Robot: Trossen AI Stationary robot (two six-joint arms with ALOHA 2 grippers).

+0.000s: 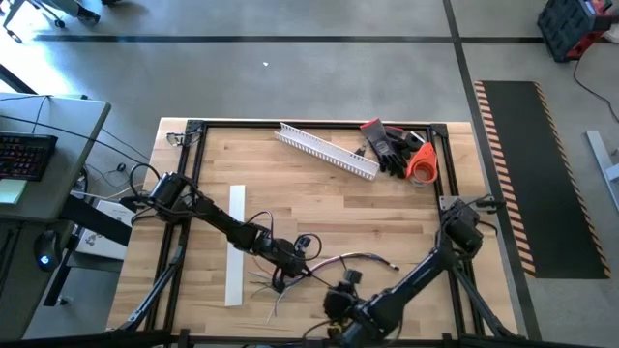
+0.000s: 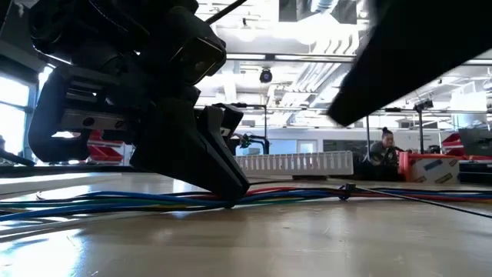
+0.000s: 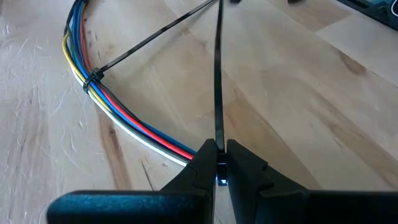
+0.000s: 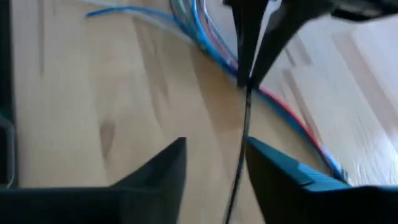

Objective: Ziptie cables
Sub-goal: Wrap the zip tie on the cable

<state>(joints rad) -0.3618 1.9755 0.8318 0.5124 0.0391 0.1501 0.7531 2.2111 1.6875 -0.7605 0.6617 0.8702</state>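
Observation:
The cables, a bunch of blue, yellow, red and white wires, lie in a curve on the wooden table near its front edge. One black zip tie is closed around the bunch. My left gripper is shut at the bunch on a second black zip tie strap. That strap runs on toward my right gripper, which hangs open just above the table, and passes between its two fingers. In the high view my right gripper is nearer the front edge than my left gripper. My left gripper pinches the black strap between its two fingertips, right where the cable bunch reaches them. The fingers slant down from the table's left, their tips on the bunch, which lies on the table. My right gripper: I cannot tell whether the strap touches a finger.
A white slotted channel lies at the back of the table, with black gloves and an orange object beside it at the back right. A flat white strip lies left of the cables. A person sits in the room behind.

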